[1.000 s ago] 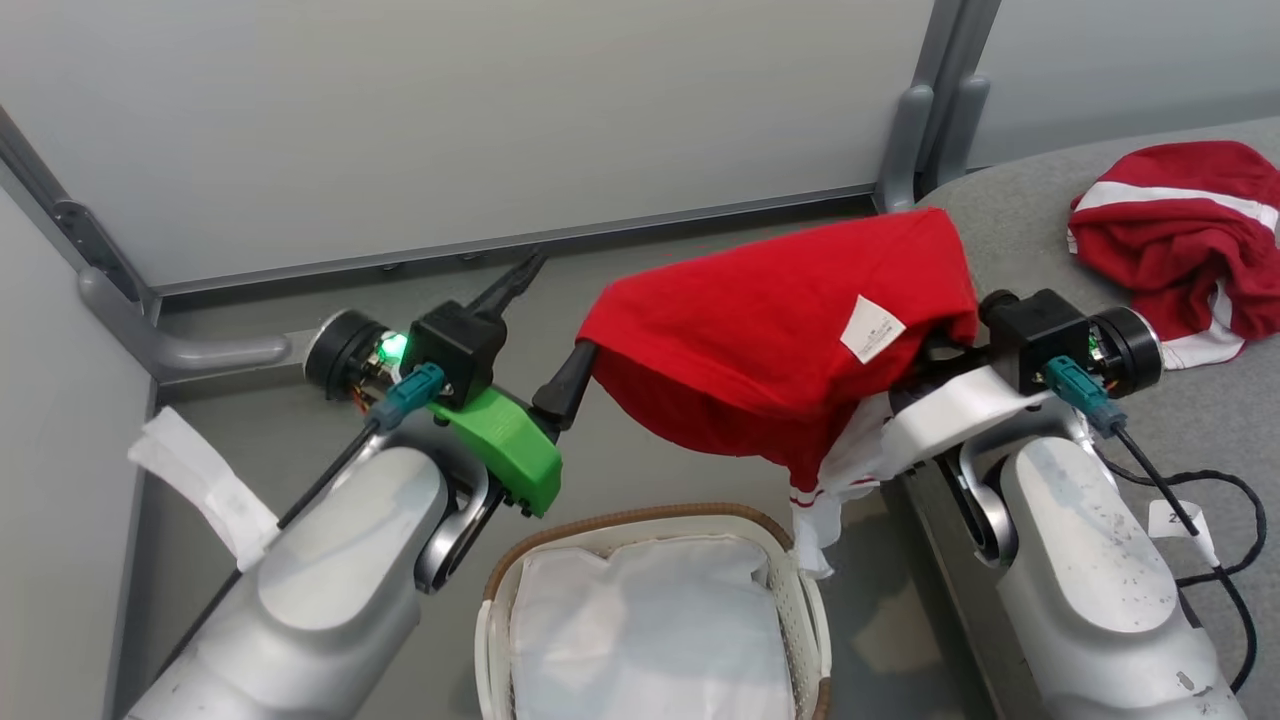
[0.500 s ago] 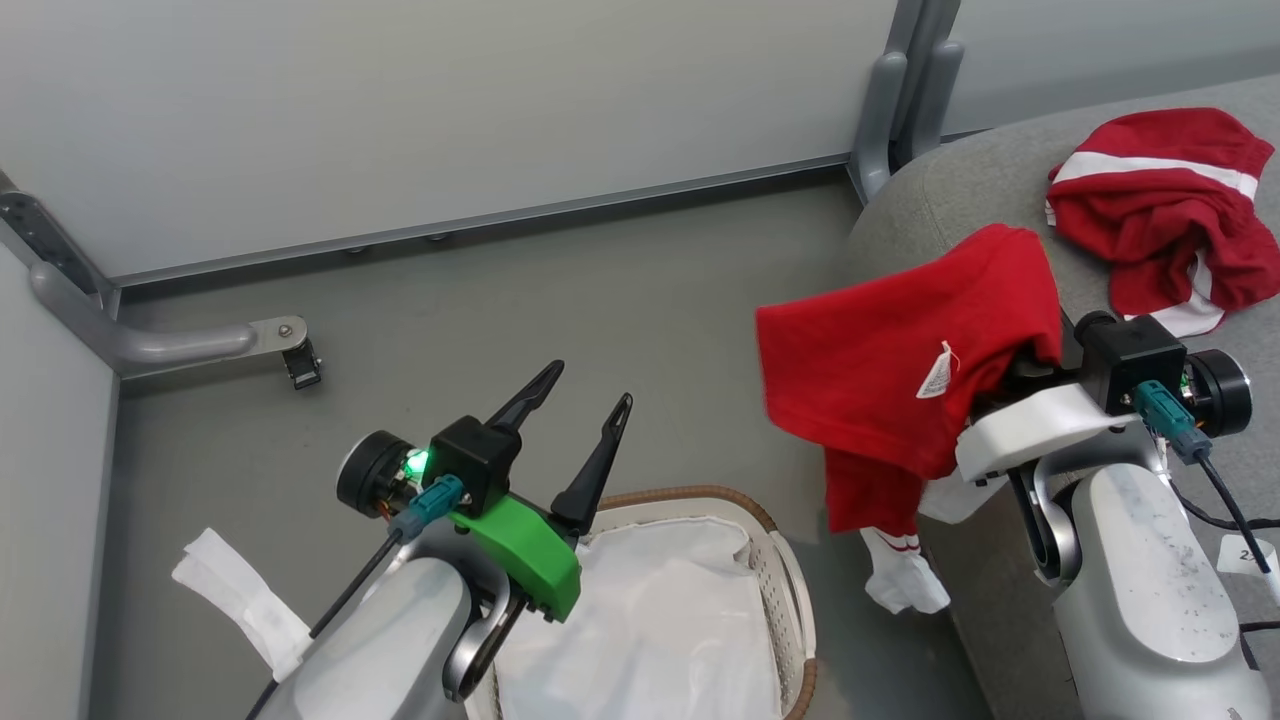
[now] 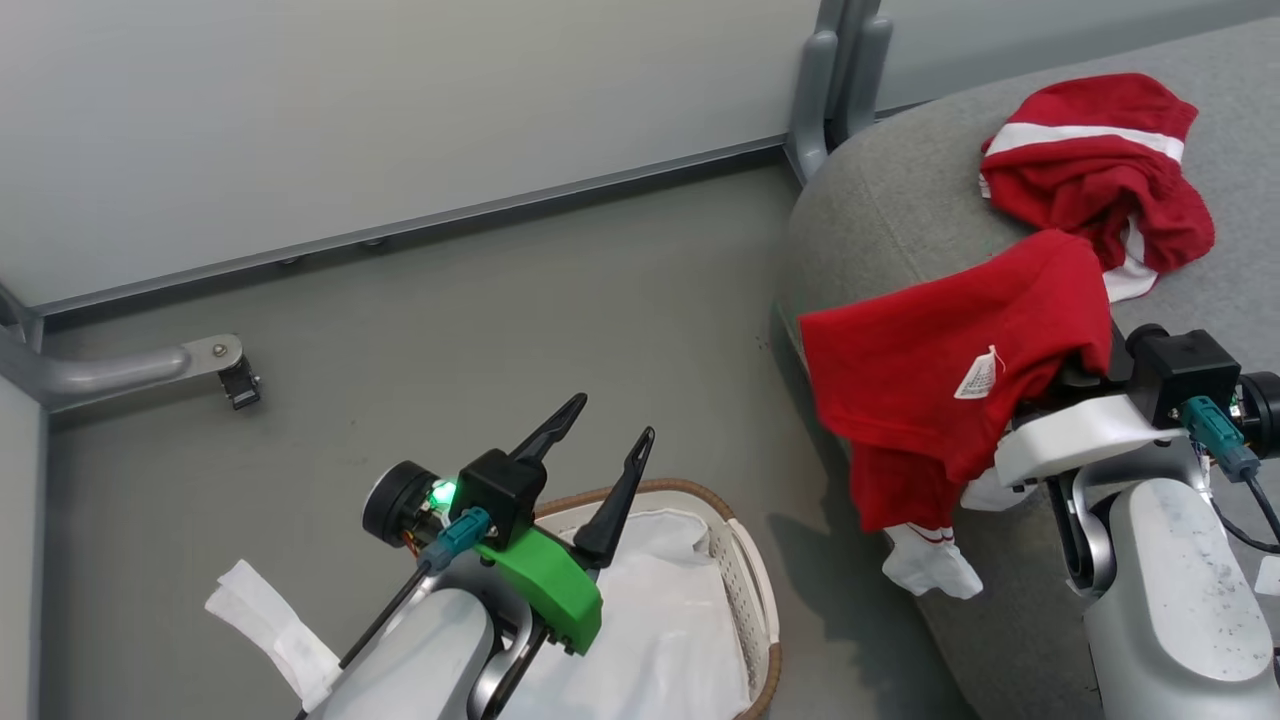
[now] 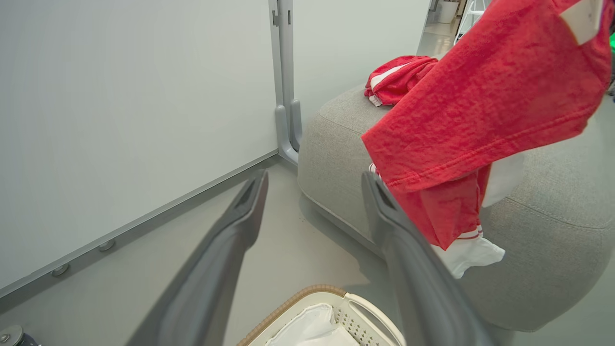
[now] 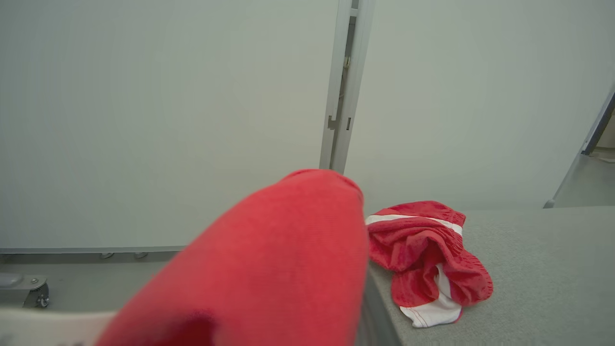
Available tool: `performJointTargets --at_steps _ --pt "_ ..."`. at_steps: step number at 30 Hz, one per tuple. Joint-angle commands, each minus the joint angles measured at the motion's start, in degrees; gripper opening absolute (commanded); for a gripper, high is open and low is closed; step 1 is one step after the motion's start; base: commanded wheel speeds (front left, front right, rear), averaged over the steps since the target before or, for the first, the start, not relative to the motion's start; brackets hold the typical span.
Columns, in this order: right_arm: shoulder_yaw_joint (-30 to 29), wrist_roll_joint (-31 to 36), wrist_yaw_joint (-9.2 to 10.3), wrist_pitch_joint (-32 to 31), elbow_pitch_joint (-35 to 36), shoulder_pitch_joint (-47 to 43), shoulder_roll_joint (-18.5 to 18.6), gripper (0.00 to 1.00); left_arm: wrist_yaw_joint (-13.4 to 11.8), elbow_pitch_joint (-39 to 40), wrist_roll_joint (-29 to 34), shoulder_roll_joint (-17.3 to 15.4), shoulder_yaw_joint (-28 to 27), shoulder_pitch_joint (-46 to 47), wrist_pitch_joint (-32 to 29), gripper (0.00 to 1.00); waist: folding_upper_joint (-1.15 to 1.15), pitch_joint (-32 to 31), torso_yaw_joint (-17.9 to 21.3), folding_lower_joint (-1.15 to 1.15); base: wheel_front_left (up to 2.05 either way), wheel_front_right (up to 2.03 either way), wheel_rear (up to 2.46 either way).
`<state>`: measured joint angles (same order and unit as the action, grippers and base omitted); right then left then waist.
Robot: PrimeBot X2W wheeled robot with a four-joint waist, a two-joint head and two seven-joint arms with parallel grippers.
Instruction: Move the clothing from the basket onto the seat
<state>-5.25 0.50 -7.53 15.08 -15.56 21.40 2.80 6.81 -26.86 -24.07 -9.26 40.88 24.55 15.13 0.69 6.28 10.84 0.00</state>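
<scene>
A bright red garment [image 3: 940,370] with a white label hangs over my right gripper and hides its fingers; the dark housing [image 3: 1180,365] shows behind it. The gripper is shut on this garment [image 5: 269,269], which hangs above the left edge of the grey seat [image 3: 880,220], its white hem dangling down the seat's side. Another red-and-white garment [image 3: 1090,170] lies crumpled on the seat further back. My left gripper [image 3: 614,418] is open and empty above the far rim of the basket [image 3: 745,590]. The basket holds a white liner sheet [image 3: 660,620].
Pale wall panels with a grey post [image 3: 835,70] stand behind the seat. A metal foot with a caster [image 3: 235,380] juts out over the grey floor at the left. A white tag [image 3: 265,625] hangs from my left forearm.
The view has swung right. My right gripper has carried the red garment from above the basket to over the seat's edge. My left gripper has drawn back from the garment to the basket rim.
</scene>
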Motion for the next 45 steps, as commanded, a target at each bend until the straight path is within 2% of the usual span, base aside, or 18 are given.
performJointTargets --at_steps 1,9,15,19,25,28,35,45 --pt "-0.2 0.0 0.08 0.1 0.5 -0.8 0.2 0.00 0.3 -0.3 0.7 0.1 -0.2 -0.8 0.0 1.00 -0.69 1.0 2.6 0.00 0.00 0.00 0.00" --pt "0.0 -0.9 0.08 0.1 1.3 -1.0 0.2 0.00 0.6 -0.7 2.2 0.5 -0.6 0.2 0.0 1.00 -0.69 3.4 9.4 0.00 0.00 0.00 0.00" --pt "0.2 -1.5 0.08 0.1 1.3 -1.1 0.2 0.00 0.7 -1.3 3.0 0.6 -0.4 1.4 0.0 1.00 -0.69 5.2 12.8 0.00 0.00 0.00 0.00" --pt "-0.2 -1.6 0.08 0.1 1.1 -0.6 0.2 0.00 0.7 -1.2 3.6 0.8 -0.1 2.0 0.0 1.00 -0.69 6.2 13.3 0.00 0.00 0.00 0.00" --pt "-2.1 0.9 0.08 0.1 0.6 2.2 0.2 0.00 0.7 -0.4 3.7 1.2 0.8 3.2 0.0 1.00 -0.69 8.4 11.4 0.00 0.00 0.00 0.00" --pt "-3.2 2.4 0.08 0.1 0.5 5.3 2.2 0.00 0.7 -0.1 3.8 1.2 0.9 3.7 0.0 1.00 -0.69 9.6 9.8 0.00 0.00 0.00 0.00" --pt "-4.1 4.9 0.08 0.1 -1.2 17.1 12.2 0.00 0.7 0.6 3.6 1.4 0.4 4.7 0.0 1.00 -0.69 12.6 5.3 0.00 0.00 0.00 0.00" --pt "-2.5 8.1 0.08 -3.2 -9.7 39.2 32.4 0.00 0.7 3.1 4.9 1.8 0.1 7.6 0.0 1.00 -0.69 18.9 -1.5 0.00 0.00 0.00 0.00"
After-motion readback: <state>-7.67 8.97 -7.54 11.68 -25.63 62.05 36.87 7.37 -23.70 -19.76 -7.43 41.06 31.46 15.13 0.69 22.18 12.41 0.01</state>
